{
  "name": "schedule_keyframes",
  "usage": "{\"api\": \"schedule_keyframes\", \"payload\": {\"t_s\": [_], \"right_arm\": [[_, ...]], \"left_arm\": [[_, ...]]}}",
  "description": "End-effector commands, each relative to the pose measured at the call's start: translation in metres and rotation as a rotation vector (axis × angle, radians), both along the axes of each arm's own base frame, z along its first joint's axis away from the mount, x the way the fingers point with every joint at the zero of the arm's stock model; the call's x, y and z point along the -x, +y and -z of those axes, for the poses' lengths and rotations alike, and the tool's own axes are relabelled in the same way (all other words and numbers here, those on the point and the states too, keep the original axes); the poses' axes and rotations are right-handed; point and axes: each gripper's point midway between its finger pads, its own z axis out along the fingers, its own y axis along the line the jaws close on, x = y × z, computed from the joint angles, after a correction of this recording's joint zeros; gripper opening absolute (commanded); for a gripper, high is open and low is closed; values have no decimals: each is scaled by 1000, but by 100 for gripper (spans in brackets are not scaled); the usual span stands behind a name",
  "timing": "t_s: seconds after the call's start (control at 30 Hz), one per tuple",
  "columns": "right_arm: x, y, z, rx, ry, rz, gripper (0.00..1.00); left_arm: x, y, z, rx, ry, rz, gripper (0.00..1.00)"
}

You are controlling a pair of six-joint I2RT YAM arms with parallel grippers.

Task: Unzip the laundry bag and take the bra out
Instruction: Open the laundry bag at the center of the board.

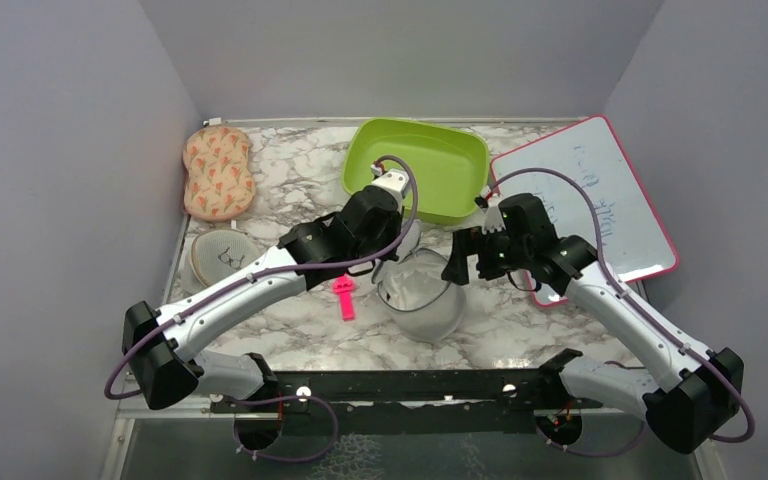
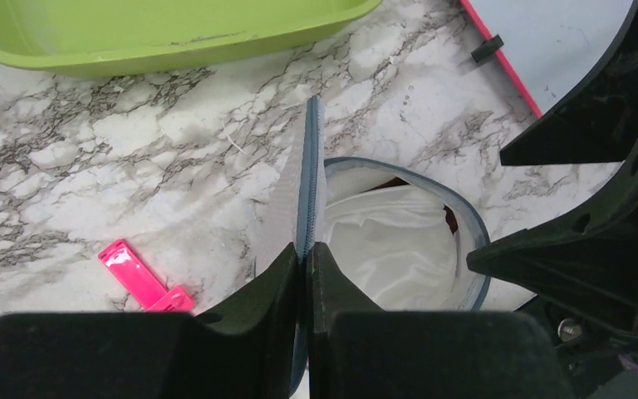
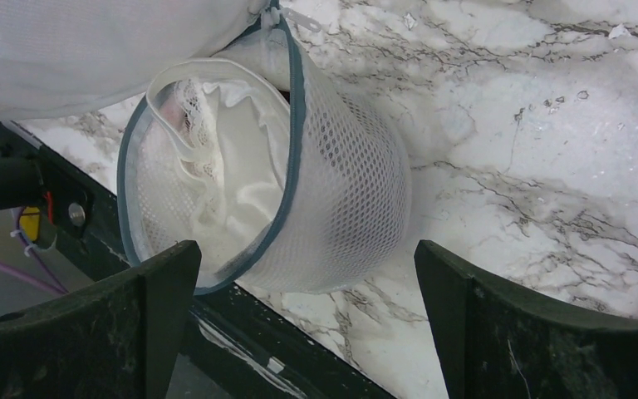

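Gaping laundry bag [image 3: 349, 191], mesh dome, white bra [image 3: 224, 158] inside

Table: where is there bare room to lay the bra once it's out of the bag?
Bare marble lies between the pad and the tub, and right of the bag, in front of the whiteboard. The centre is crowded: the left hand pinches the bag's lid, the open right hand faces it, the clip beside.
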Motion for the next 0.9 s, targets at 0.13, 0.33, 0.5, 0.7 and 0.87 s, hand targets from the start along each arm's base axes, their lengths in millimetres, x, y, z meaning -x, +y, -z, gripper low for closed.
{"api": "schedule_keyframes", "payload": {"t_s": [0.13,0.33,0.5,0.7,0.87], "right_arm": [[7,19,21,19,79,-42,100],[23,2,45,101,144,-7,89],[25,1,50,73,165,59,83],[19,-12,57,67,145,214,81],[8,-21,57,80,92,288,73]], "left_arm": [[-2,5,-37,136,17,-42,0],[-14,42,-39,81,-21,-152,0],[-21,75,-10,43,38,-259,0],[-22,115,35,-33,110,-401,0],[-16,135,70,-95,167,-450,0]]}}
